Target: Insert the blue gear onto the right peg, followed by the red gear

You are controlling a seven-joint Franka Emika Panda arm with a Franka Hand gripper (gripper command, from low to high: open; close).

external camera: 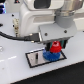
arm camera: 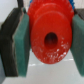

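Exterior view, arm: white Panda arm point(external camera: 42, 20) fills the upper half, wrist pointing down over the plate.
Table: white surface point(external camera: 15, 70) under everything.
Plate: grey rectangle with a black frame point(external camera: 35, 58), lying flat on the table, its long side running from the exterior view's left to right.
Gripper: gripper point(external camera: 55, 46) hangs directly over the plate's right end, closed on the red gear.
Blue gear: bright blue toothed disc point(external camera: 50, 56) sits on the plate's right end, directly below the red gear.
Red gear: red disc point(external camera: 55, 47) held between the fingers, just above the blue gear; whether the two touch is too blurred to say.
Right peg: hidden under the gears and gripper, so it cannot be made out.
Left peg: thin dark pin point(external camera: 37, 57) standing upright on the plate, to the exterior view's left of the blue gear.
Wrist view, grip: red gear point(arm camera: 50, 35) seen face-on with its centre hole open, clamped at its smooth hub by green pads point(arm camera: 22, 45) on dark fingers, one each side.
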